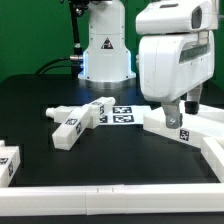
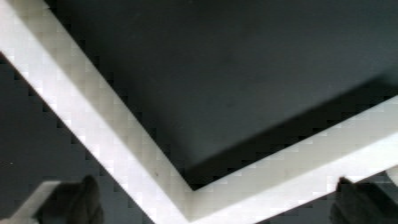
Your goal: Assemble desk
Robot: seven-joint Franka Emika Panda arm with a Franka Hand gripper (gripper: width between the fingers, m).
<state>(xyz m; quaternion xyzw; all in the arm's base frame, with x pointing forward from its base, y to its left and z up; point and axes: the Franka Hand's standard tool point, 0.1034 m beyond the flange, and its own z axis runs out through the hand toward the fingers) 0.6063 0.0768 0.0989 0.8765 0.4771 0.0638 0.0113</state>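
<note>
Nearest the lens in the exterior view: long white border rail [image 1: 110, 205], running straight across the front of the black table [image 1: 40, 95].

Far left, cut by the picture's edge: one white leg [image 1: 7, 162], lying flat, tag toward the camera.

Left of centre: loose cluster of legs, all lying down. Front leg [image 1: 73, 128] has its long axis slanting from near-left to far-right, with a tag on its upper face. Second leg [image 1: 98, 108] lies just behind it on roughly the same slant. A short white end [image 1: 53, 113] pokes out at the cluster's left; I cannot tell whether it is a separate leg.

Centre: marker board [image 1: 122, 117], flat on the table, just beside the cluster's right end. My base [image 1: 105, 55] stands behind it.

Right: my wrist is vertical, and my gripper [image 1: 180, 110] points straight down, low over a white corner frame [image 1: 170, 127]. Its two bars meet in a point toward the marker board and splay toward the exterior view's right. The nearer bar carries a tag.

Wrist view looks straight down on the corner frame [image 2: 107, 120], dark table inside the angle. My fingers [image 2: 68, 200] stand spread wide, one to each side of the corner's tip, pinching nothing.

Tabletop panel: I cannot place it.
</note>
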